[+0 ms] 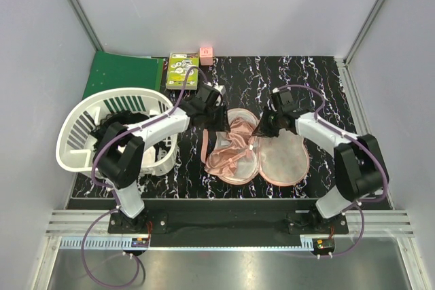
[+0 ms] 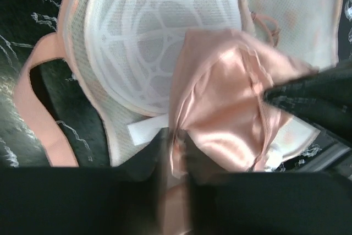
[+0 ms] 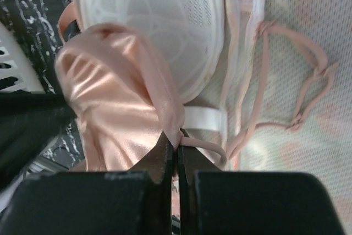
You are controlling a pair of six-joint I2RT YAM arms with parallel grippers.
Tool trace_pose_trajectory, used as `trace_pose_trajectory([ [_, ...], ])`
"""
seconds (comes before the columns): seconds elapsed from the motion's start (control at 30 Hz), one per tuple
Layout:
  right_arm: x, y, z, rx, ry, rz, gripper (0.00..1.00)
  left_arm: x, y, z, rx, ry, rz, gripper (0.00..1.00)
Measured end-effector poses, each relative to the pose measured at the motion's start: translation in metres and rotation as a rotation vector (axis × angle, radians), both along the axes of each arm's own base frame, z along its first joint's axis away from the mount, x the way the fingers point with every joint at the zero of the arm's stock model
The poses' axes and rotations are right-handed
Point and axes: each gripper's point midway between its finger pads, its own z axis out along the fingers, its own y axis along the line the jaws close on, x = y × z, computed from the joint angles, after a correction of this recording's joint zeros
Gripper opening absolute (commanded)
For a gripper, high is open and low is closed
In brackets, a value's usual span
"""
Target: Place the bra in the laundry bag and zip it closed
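Your bra lies bunched on the left lobe of the bag. It covers part of that lobe's white mesh dome. The bag is spread open with both mesh faces up, in the middle of the black marbled surface. One thin strap trails across onto the right lobe.

Your right arm reaches in from the right. Its jaws are pressed together on the bra's edge seam, just over the join between the two lobes.

Your left arm comes in from the other side. Its jaws stand just apart with a fold of satin running down between them. The left wrist view is too blurred there for you to tell whether they grip it.

The two sets of jaws are close together over the bra. A white slatted basket sits to the left of the bag, under your left arm.
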Motion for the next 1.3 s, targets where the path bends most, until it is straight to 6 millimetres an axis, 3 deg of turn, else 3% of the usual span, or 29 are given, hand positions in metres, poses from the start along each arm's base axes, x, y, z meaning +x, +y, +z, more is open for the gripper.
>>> trace_pose_trajectory([
  [0.03, 0.004, -0.001, -0.004, -0.009, 0.005, 0.014, 0.0, 0.0, 0.001, 0.0, 0.005, -0.004, -0.001, 0.68],
  [0.07, 0.008, -0.001, -0.007, -0.019, 0.009, 0.029, 0.0, 0.001, 0.002, -0.001, 0.014, -0.014, -0.007, 0.82],
  [0.17, 0.02, 0.001, -0.019, -0.041, 0.024, 0.067, 0.0, 0.003, 0.008, 0.0, 0.035, -0.046, -0.005, 0.95],
  [0.33, 0.03, 0.004, -0.031, -0.066, 0.043, 0.117, 0.01, -0.028, 0.033, 0.011, 0.032, -0.066, -0.011, 0.96],
  [0.47, 0.042, 0.007, -0.03, -0.078, 0.029, 0.142, 0.13, -0.052, 0.044, 0.019, -0.008, -0.071, -0.028, 0.85],
  [0.5, 0.045, 0.007, -0.029, -0.081, 0.024, 0.15, 0.17, -0.058, 0.046, 0.016, -0.013, -0.061, -0.033, 0.83],
  [0.53, 0.048, 0.007, -0.029, -0.083, 0.02, 0.155, 0.28, -0.062, 0.047, 0.013, -0.015, -0.052, -0.037, 0.78],
  [0.6, 0.052, 0.007, -0.029, -0.087, 0.019, 0.166, 0.36, -0.072, 0.047, 0.002, -0.022, -0.014, -0.053, 0.74],
  [0.7, 0.049, 0.007, -0.029, -0.087, 0.028, 0.186, 0.55, -0.083, 0.047, -0.007, -0.035, 0.031, -0.069, 0.62],
  [0.73, 0.048, 0.007, -0.029, -0.085, 0.035, 0.186, 0.6, -0.085, 0.046, -0.009, -0.042, 0.041, -0.072, 0.53],
  [0.8, 0.041, 0.006, -0.029, -0.084, 0.049, 0.191, 0.64, -0.088, 0.044, -0.011, -0.055, 0.06, -0.078, 0.44],
  [0.93, 0.013, 0.0, -0.019, -0.06, 0.071, 0.192, 0.73, -0.092, 0.036, -0.01, -0.106, 0.076, -0.091, 0.18],
  [0.97, 0.005, -0.002, -0.013, -0.054, 0.065, 0.193, 0.75, -0.093, 0.034, -0.01, -0.119, 0.082, -0.091, 0.07],
  [1.17, -0.05, -0.02, 0.029, 0.001, -0.02, 0.136, 0.75, -0.095, 0.019, -0.009, -0.211, 0.119, -0.075, 0.0],
  [1.3, -0.08, -0.038, 0.02, -0.009, -0.005, 0.052, 0.72, -0.097, 0.012, -0.011, -0.259, 0.136, -0.039, 0.0],
])
